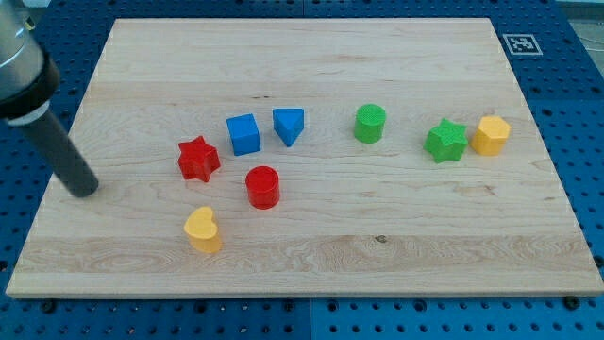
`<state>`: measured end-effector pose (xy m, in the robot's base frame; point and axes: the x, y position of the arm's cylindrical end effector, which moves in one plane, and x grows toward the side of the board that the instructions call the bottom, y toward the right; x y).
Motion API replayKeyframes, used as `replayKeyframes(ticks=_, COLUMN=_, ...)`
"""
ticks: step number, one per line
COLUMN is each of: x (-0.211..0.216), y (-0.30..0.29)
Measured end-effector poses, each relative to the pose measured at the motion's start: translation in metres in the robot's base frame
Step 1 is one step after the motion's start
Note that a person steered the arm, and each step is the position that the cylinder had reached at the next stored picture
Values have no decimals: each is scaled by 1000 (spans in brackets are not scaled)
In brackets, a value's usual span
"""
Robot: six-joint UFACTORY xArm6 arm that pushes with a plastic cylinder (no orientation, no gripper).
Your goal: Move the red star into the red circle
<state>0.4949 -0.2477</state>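
Observation:
The red star (198,159) lies on the wooden board (311,236), left of centre. The red circle (263,186), a short red cylinder, stands just to the star's lower right, a small gap between them. My tip (86,189) rests on the board near its left edge, well to the left of the red star and slightly lower in the view. It touches no block.
A blue cube (243,134) and a blue triangle (289,126) sit above the red circle. A yellow heart (202,229) lies below the star. A green cylinder (370,124), a green star (445,141) and a yellow hexagon (491,135) are at the right.

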Motion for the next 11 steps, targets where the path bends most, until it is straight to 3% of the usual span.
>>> replayKeyframes(ticks=2, x=-85, y=71)
replayKeyframes(ticks=3, x=-85, y=81)
replayKeyframes(ticks=4, x=-44, y=84)
replayKeyframes(ticks=7, x=-8, y=84)
replayKeyframes(ticks=8, x=-13, y=87)
replayKeyframes(ticks=10, x=-94, y=115)
replayKeyframes(ticks=11, x=-84, y=115)
